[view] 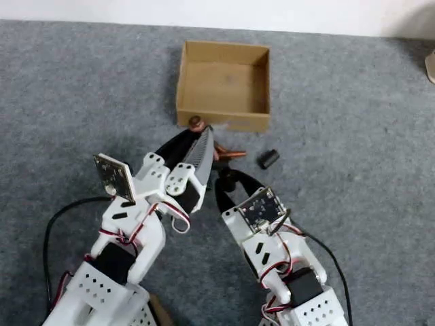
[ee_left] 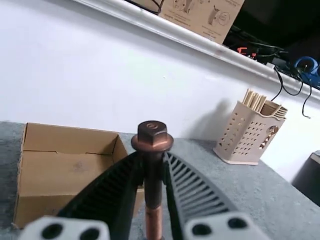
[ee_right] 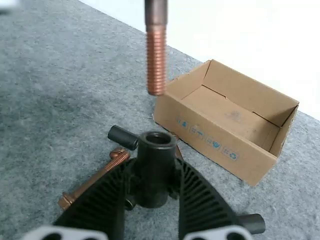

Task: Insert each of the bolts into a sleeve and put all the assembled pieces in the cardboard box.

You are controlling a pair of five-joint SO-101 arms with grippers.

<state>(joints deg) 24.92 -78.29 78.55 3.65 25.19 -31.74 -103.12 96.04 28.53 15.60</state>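
My left gripper (view: 198, 138) is shut on a copper bolt (ee_left: 153, 172), held upright with its hex head (view: 196, 123) on top, just in front of the cardboard box (view: 224, 85). My right gripper (ee_right: 155, 175) is shut on a black sleeve (ee_right: 156, 165) that stands upright with its open bore facing up. The bolt's threaded tip (ee_right: 156, 60) hangs a short way above that bore and apart from it. A second copper bolt (ee_right: 92, 182) lies on the carpet with a loose black sleeve (ee_right: 122, 136) beside its end. The box (ee_right: 235, 127) holds nothing.
Another loose black sleeve (view: 268, 159) lies on the grey carpet right of the grippers. The second bolt (view: 228, 154) lies below the gripper tips. A cream perforated holder with wooden sticks (ee_left: 252, 132) stands by the white wall to the right of the box (ee_left: 65, 162).
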